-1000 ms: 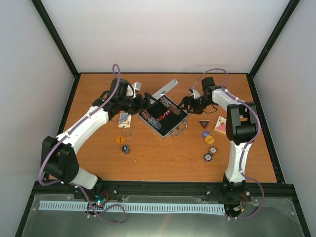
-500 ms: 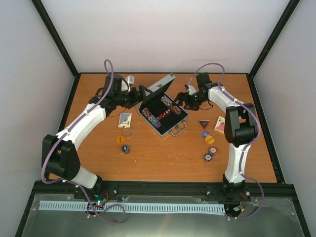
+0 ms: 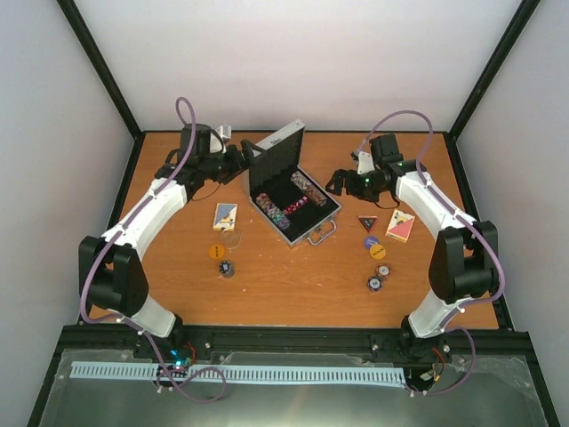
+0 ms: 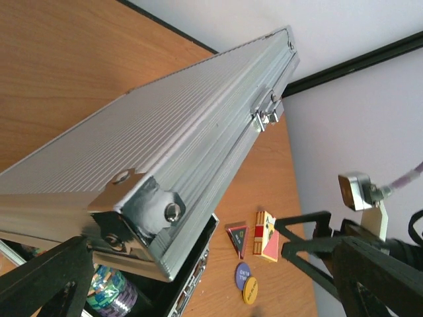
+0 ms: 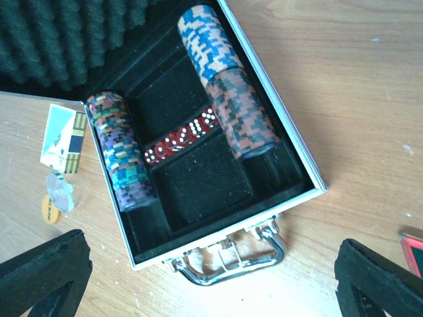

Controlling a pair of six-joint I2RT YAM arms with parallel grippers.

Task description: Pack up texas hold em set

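1. Counter (image 3: pixel 293 298): the wooden top carries the whole set. The case sits mid-back and loose pieces lie on either side, so I'd judge the packing barely begun.
2. Left arm (image 3: pixel 147 213) stretches up the left side and bends in behind the case. Right arm (image 3: pixel 427 200) reaches in from the right, wrist tipped down.
3. Case (image 3: pixel 313 233): silver and open, its handle (image 5: pixel 228 261) facing the robot. The lid (image 3: pixel 277 158) stands close to upright, probably so the tray can be reached from above.
4. Left tool (image 3: pixel 242 165) sits behind the lid, jaws spread wide with the lid's corner in the gap. It looks like a prop rather than a pinch, though I cannot make out any contact.
5. Right tool (image 5: pixel 208 277) hovers over the handle side, jaws wide apart and holding nothing.
6. Card boxes (image 3: pixel 225 216): one lies just left of the case and the other box (image 3: pixel 399 226) well to its right. Bare black pockets in the tray likely await them.
7. Chips (image 5: pixel 122 155) fill two side channels, with red dice (image 5: pixel 182 139) between them. Loose stacks (image 3: pixel 378 283) wait on the counter.
8. Triangle token (image 3: pixel 367 222) and discs (image 3: pixel 371 241) lie right of the case, outside it.
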